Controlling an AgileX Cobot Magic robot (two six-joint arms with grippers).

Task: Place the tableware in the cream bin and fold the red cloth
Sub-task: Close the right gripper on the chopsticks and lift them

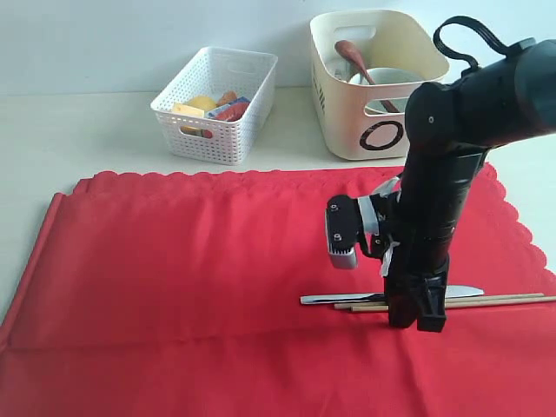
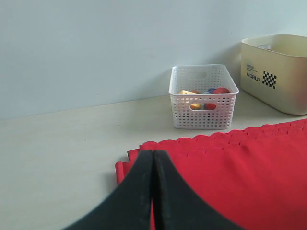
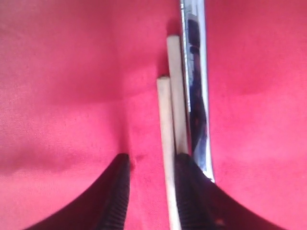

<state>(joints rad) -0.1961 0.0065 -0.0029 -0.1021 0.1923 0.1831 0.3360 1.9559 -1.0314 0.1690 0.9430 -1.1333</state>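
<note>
**Red cloth** (image 1: 191, 278): spread flat and unfolded on the table (image 1: 69, 139).

**Cream bin** (image 1: 347, 122): stands upright off the cloth, at 1 o'clock from the cloth's centre. It contains the brown-handled spoon (image 1: 352, 54) and the pale bowl (image 1: 387, 80).

**White perforated basket** (image 1: 217, 139): at 11 o'clock, loaded with food items.

**Chopsticks** (image 1: 495, 301) and **silver knife** (image 1: 343, 298): lie parallel on the cloth at 4 o'clock. The knife is just beside the chopsticks, on their 12 o'clock side.

**Right gripper** (image 1: 417, 323): points down onto the cloth over the chopsticks. The jaws are released and stand apart. The right wrist view shows one chopstick (image 3: 165, 124) in the gap, against one finger (image 3: 192, 191), with bare cloth between it and the other finger. The second chopstick and the knife (image 3: 195, 72) run up to that same finger, outside the gap.

**Left gripper** (image 2: 152, 158): at the cloth's edge. The jaws are clenched, finger against finger, with nothing between them.
</note>
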